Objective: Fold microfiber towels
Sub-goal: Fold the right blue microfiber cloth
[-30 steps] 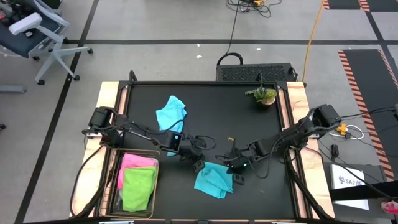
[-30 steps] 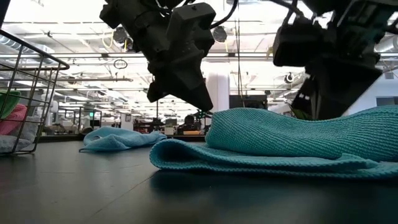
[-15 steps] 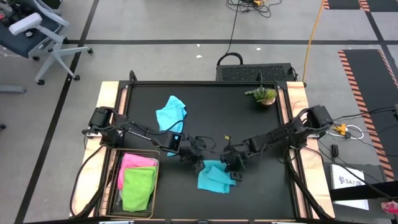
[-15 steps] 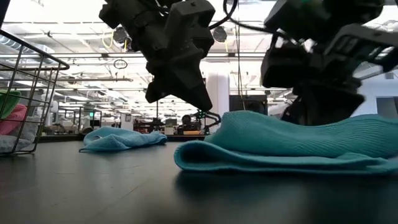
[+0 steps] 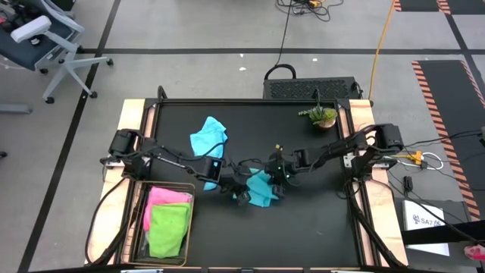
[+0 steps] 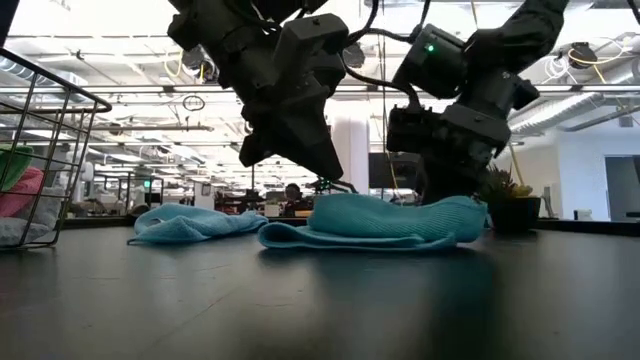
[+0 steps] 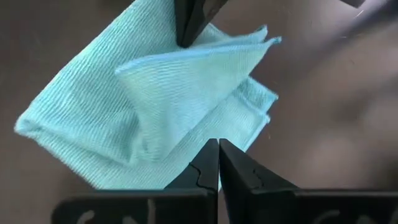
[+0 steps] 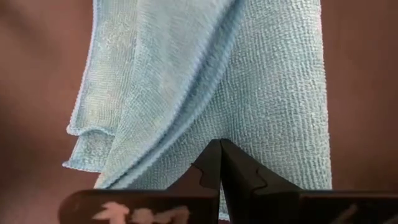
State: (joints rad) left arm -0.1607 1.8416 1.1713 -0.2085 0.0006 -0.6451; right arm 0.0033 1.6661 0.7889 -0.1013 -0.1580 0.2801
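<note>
- Both grippers, left gripper [image 5: 242, 199] and right gripper [image 5: 278, 175], had jaws pressed together at the teal towel [image 5: 261, 189], their tips hiding its edges.
- Whether either pinched cloth was unclear.

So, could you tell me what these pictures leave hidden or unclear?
- High view: the arms cover part of the teal towel, so its fold count is unclear.
- Low view: the wire basket is cut off by the edge.
- Right wrist view: whether the shut right gripper pinches any cloth.
- The grey-white towel: only partly visible, in the low view.
</note>
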